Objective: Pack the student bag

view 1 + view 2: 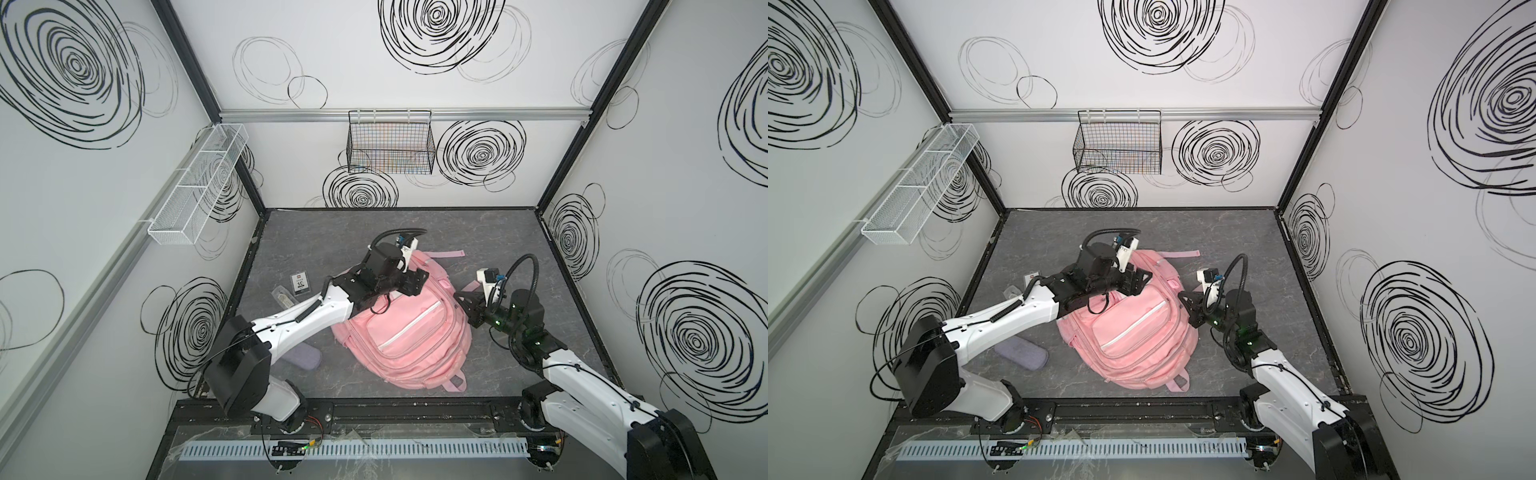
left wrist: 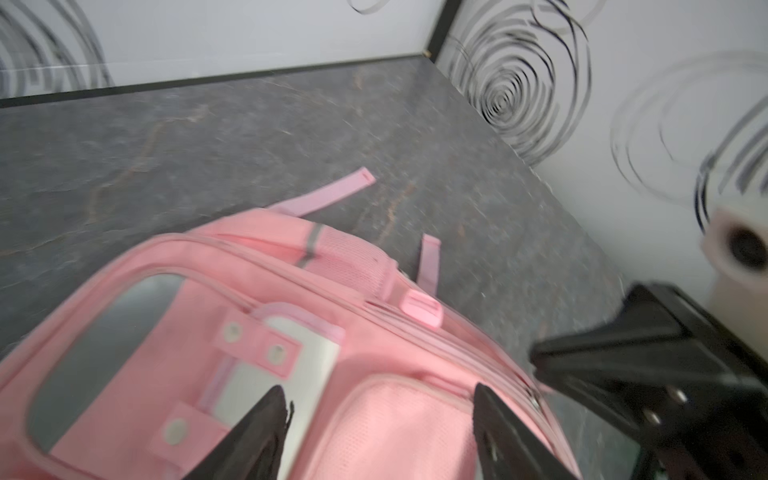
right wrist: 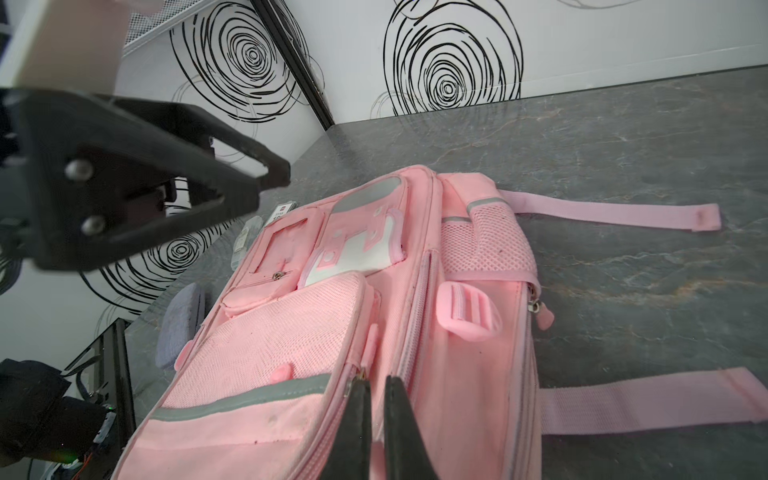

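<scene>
Grey tabletop [image 1: 519, 249] carries student bag [image 1: 415, 345] lengthwise far-to-near, handle loop [image 1: 455, 380] nearest.

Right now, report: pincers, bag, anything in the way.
Left pincer open above student bag. Right pincer shut at its zipper edge. Bag flat, front up. Purple pouch beside it, on table.

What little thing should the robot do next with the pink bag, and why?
Probably lower the open left gripper onto the student bag to hold it steady. The bag looks zipped shut, the right gripper is shut right at a zip on its side, and the purple pouch lies outside on the table.
</scene>
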`<act>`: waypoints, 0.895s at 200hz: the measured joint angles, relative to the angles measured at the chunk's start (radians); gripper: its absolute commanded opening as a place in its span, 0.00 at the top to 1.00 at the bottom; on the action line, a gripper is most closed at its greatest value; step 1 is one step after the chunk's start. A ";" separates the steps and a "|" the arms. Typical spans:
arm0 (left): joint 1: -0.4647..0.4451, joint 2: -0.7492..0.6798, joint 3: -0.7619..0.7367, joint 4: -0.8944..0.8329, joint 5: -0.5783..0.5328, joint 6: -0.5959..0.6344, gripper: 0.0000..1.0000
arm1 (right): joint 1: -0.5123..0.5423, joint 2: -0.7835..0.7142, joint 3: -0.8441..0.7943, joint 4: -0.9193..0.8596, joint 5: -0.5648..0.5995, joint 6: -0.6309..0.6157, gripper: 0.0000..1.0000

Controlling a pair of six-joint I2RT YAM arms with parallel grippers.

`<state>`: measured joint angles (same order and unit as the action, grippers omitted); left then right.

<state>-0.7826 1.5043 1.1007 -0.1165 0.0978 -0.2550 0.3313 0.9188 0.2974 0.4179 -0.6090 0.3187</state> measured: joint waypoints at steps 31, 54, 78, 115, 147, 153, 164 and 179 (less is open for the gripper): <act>-0.139 0.091 0.007 -0.148 -0.029 0.103 0.28 | -0.005 0.019 0.020 -0.003 -0.033 -0.007 1.00; -0.169 0.124 0.024 -0.193 -0.043 0.125 0.29 | -0.005 0.017 0.020 -0.032 -0.042 -0.016 1.00; -0.171 0.124 0.055 -0.218 -0.045 0.127 0.29 | -0.006 -0.002 0.020 -0.032 -0.042 -0.016 1.00; -0.173 0.124 0.067 -0.230 -0.039 0.108 0.28 | -0.006 -0.007 0.020 -0.032 -0.043 -0.016 1.00; -0.181 0.124 0.067 -0.234 -0.047 0.092 0.28 | -0.006 -0.007 0.020 -0.032 -0.047 -0.016 1.00; -0.184 0.124 0.067 -0.235 -0.051 0.090 0.27 | -0.006 -0.007 0.020 -0.032 -0.047 -0.016 1.00; -0.189 0.124 0.067 -0.235 -0.058 0.087 0.27 | -0.006 -0.007 0.020 -0.032 -0.047 -0.016 1.00; -0.195 0.124 0.067 -0.234 -0.065 0.083 0.27 | -0.006 -0.006 0.020 -0.032 -0.050 -0.016 1.00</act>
<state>-0.9779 1.6279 1.1675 -0.3508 0.0330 -0.1722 0.3252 0.9123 0.3176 0.3859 -0.6594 0.3023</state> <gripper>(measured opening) 0.732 0.071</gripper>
